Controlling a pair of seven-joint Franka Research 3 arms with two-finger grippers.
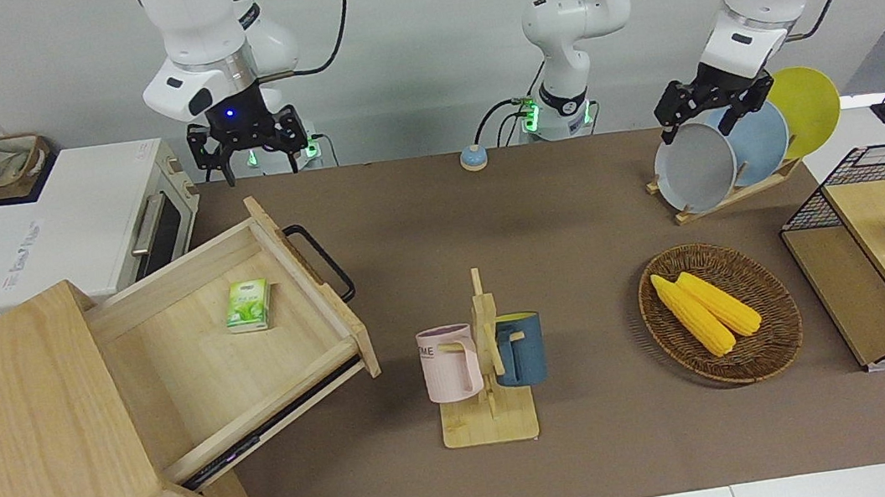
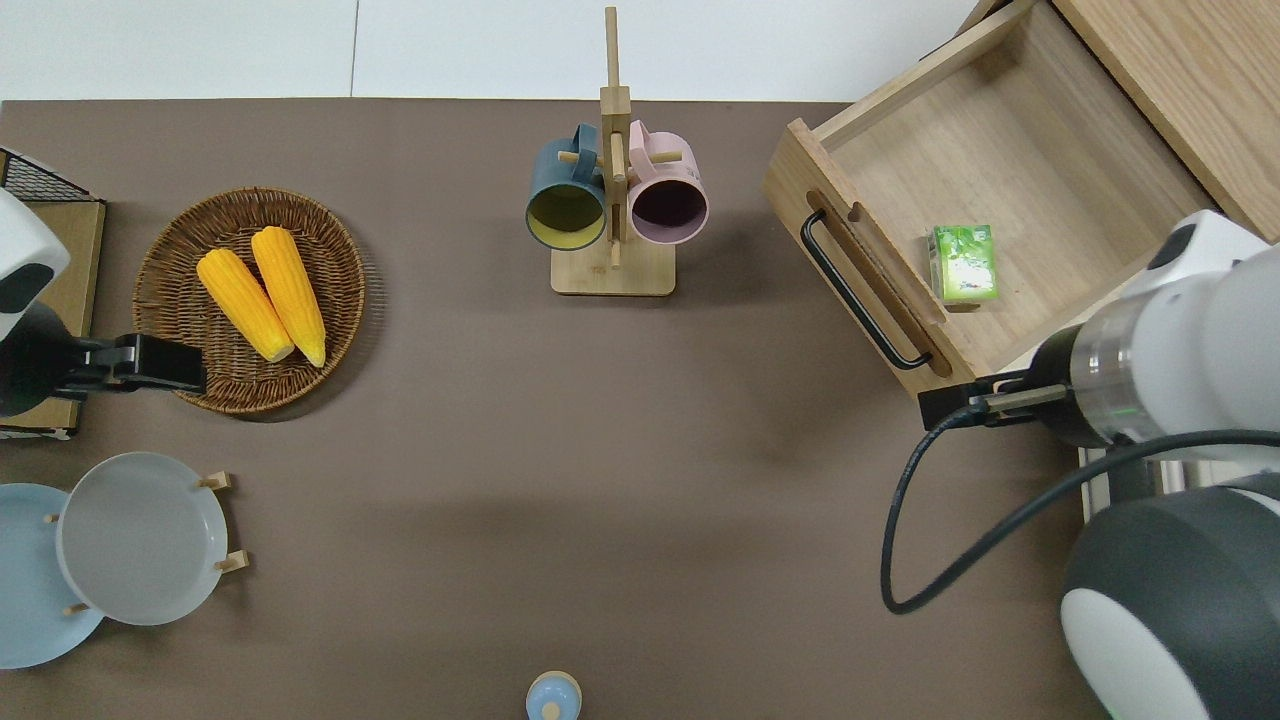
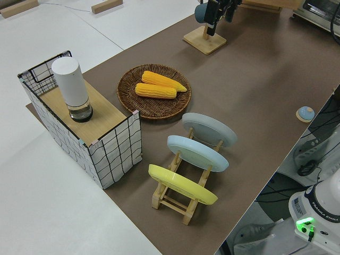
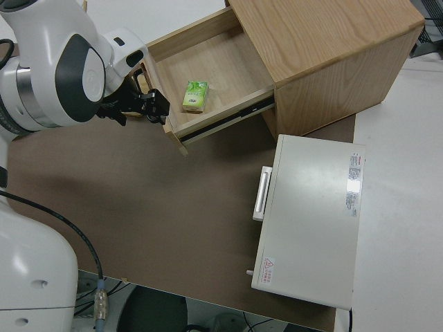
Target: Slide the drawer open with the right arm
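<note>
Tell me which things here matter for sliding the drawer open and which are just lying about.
Part of the job:
drawer, already pulled out
its handle
right hand, off the handle

Just lying about:
green carton in the drawer
toaster oven
mug rack
corn basket
plate rack
wire shelf
left arm, parked

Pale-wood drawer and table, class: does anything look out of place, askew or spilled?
Nothing stands out. The pale-wood drawer with the black bar handle stands pulled out, square on its rails, holding one small green carton lying flat. Nothing is spilled or toppled.
</note>
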